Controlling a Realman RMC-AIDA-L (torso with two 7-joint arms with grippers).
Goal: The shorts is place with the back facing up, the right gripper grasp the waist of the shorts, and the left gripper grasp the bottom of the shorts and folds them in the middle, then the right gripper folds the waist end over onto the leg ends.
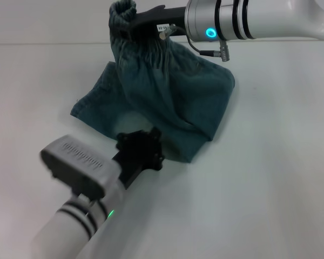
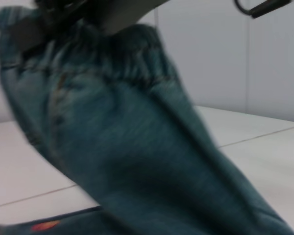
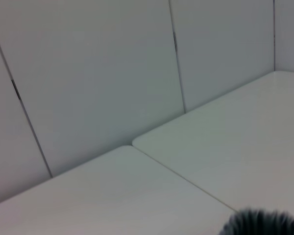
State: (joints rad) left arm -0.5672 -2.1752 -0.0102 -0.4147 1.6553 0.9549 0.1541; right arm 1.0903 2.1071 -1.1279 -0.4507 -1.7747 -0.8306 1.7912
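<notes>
The teal denim shorts [image 1: 173, 97] hang half lifted. Their elastic waist is bunched at the top, and the lower part rests on the white table [image 1: 270, 178]. My right gripper [image 1: 127, 24] reaches in from the upper right and is shut on the waist, holding it above the table. My left gripper [image 1: 143, 148] sits low at the near hem of the shorts, touching or overlapping the leg end. The left wrist view shows the shorts [image 2: 137, 147] draped below the right gripper [image 2: 88, 14]. A scrap of the shorts [image 3: 262, 224] shows in the right wrist view.
White table surface spreads to the right and front of the shorts. Pale wall panels [image 3: 98, 73] stand behind the table, and a seam [image 3: 181, 178] runs across the tabletop.
</notes>
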